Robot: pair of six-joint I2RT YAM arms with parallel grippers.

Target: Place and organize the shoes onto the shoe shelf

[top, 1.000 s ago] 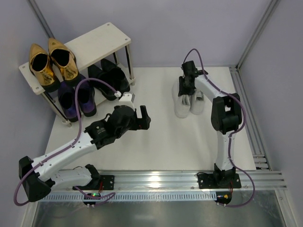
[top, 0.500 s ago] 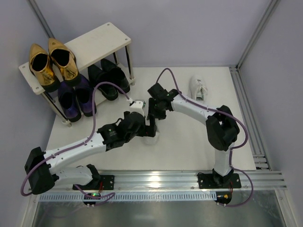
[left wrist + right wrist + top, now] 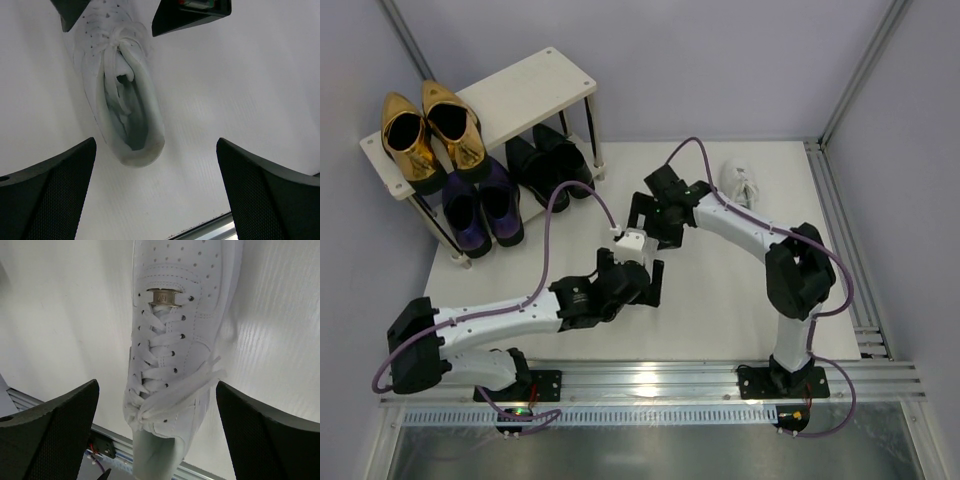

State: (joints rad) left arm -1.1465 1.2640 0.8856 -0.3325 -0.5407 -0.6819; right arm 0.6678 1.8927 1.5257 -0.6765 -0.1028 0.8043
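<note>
Both grippers are wide open and hold nothing. The right gripper [image 3: 156, 390] has carried one white sneaker [image 3: 122, 95] away from the other sneaker [image 3: 738, 183] at the back and put it down in the middle of the table [image 3: 720, 290], and the left gripper [image 3: 156, 150] has moved in close above it. I think the left arm takes it next, to the free spot on the shoe shelf [image 3: 535, 85] beside the gold shoes [image 3: 425, 135]; the table is white and smooth, with plain grey walls [image 3: 720, 60] around.

white sneaker [image 3: 122, 90] carried to the middle (both jaws now open over it)
</note>
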